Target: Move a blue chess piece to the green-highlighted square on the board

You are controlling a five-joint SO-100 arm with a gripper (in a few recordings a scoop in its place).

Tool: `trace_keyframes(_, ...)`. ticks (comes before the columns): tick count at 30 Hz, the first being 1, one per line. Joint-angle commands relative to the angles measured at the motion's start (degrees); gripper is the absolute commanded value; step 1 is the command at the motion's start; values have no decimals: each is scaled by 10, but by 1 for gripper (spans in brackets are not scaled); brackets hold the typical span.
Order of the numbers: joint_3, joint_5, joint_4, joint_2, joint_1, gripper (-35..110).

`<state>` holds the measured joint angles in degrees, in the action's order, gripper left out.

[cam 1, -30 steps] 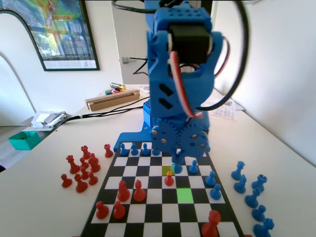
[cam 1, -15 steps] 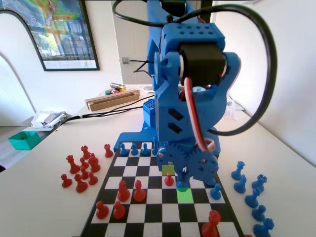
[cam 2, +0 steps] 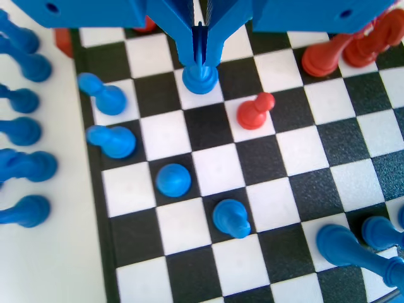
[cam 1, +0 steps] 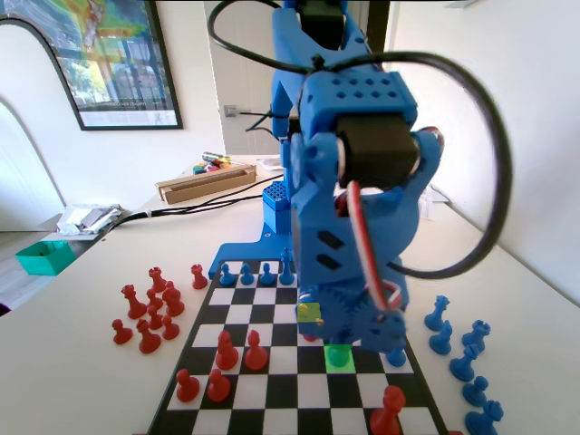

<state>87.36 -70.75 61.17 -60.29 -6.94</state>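
Observation:
My gripper [cam 2: 200, 60] hangs from the top of the wrist view with its jaws shut on the head of a blue pawn [cam 2: 200, 79]. The pawn's base sits over a white square of the board [cam 2: 218, 169]. In the fixed view the blue arm leans far forward and low, and my gripper [cam 1: 342, 342] reaches down onto the green-highlighted square [cam 1: 340, 357]. The pawn's base [cam 1: 338, 354] shows there, tinted green. Whether it rests on the board or hovers just above, I cannot tell.
A yellow-olive square [cam 1: 310, 312] lies two rows behind and one column to the left. A red pawn [cam 2: 254, 111] stands diagonally next to the held pawn. Other blue pawns [cam 2: 173, 179] are nearby. Red pieces [cam 1: 149, 313] sit off-board left, blue pieces [cam 1: 458, 349] off-board right.
The arm has swung forward from the yellow-olive square to the green one, carrying the blue pawn and sinking lower over the board.

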Motion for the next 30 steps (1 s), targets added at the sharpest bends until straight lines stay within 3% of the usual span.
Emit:
trace_keyframes(1,-14,-6,-3,-17,-7,1)
trace_keyframes(8,-8,-10,-4,-17,-11,2)
trace_keyframes(20,-6,-25,0,-39,4,17)
trace_keyframes(30,-76,-34,70,-94,26,17)
